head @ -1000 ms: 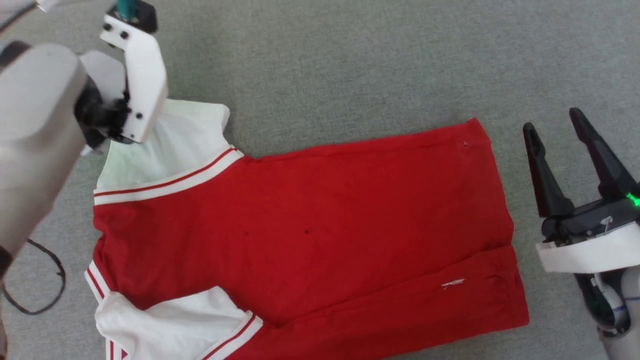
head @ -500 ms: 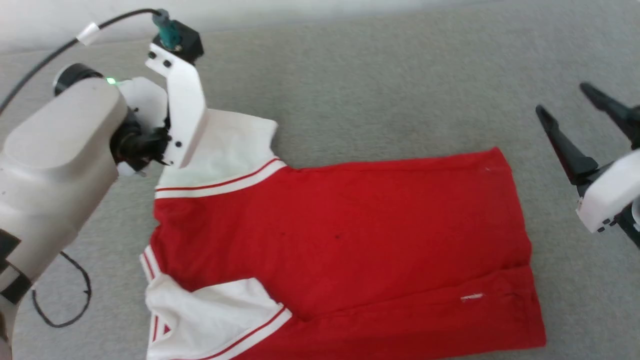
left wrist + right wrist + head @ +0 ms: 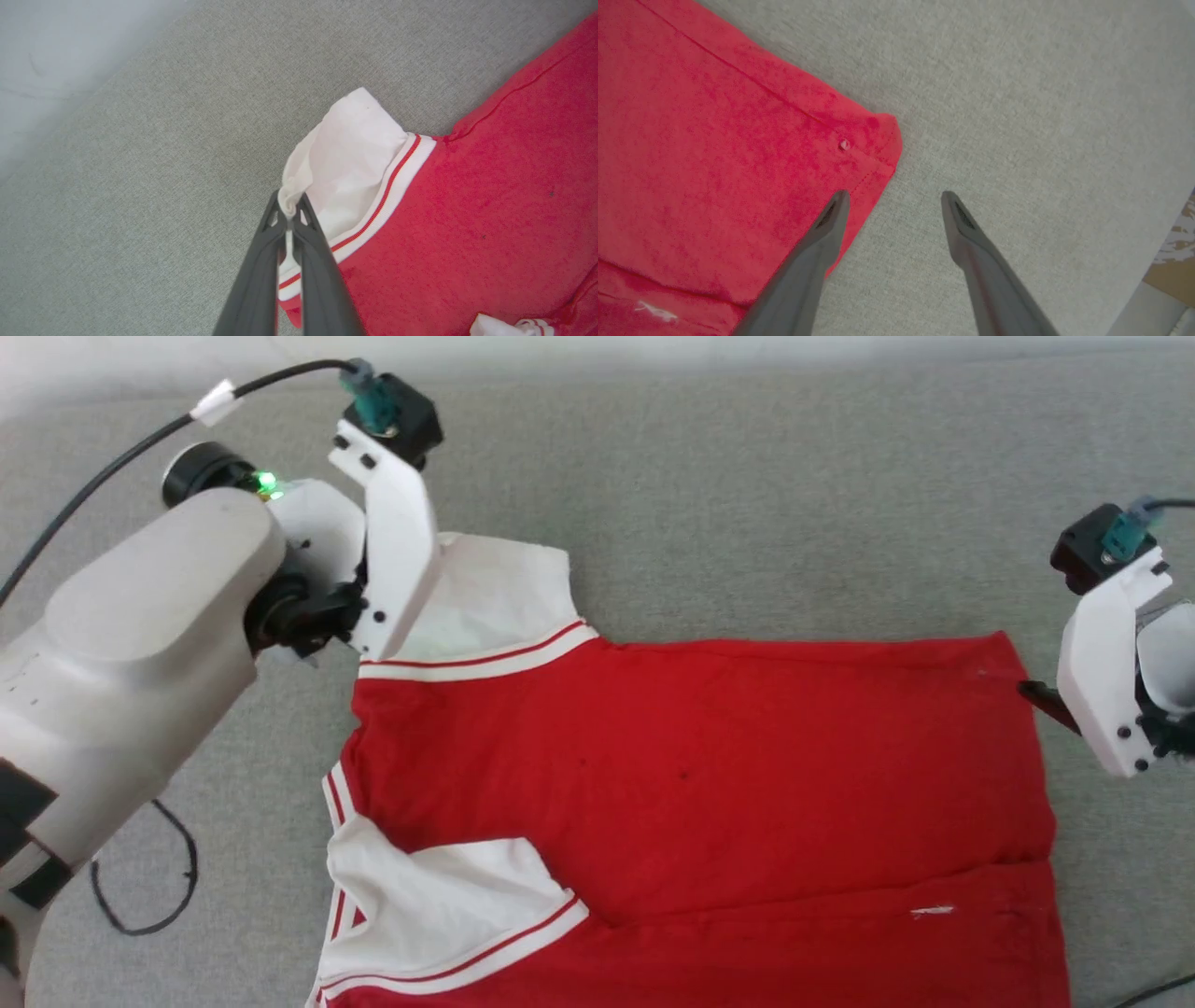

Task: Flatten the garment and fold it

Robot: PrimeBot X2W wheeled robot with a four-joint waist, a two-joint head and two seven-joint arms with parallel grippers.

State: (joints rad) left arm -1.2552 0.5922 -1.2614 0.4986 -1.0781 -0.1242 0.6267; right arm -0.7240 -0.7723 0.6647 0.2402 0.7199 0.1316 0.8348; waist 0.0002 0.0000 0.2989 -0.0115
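Ground: your grey cloth ground (image 3: 747, 476) lies open beyond the garment's far edge and past its hem corner.
Garment: the garment (image 3: 709, 784) lies spread, plain red upward; its near edge is cut off at the bottom of your head view.
Sleeve: the far white sleeve (image 3: 345, 158) is bunched at its tip; the wrist bracket (image 3: 397, 560) hides the pinch from your head view.
Left gripper: your left gripper (image 3: 289, 205) is pressed together on that tip.
Right gripper: your right gripper (image 3: 895, 196) is spread wide astride the hem corner; you cannot tell whether it touches.

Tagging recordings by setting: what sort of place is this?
Indoors, probably a lab or room set up for folding: the garment lies on a broad grey fabric surface, carpet or upholstery, with a plain pale wall along one edge.
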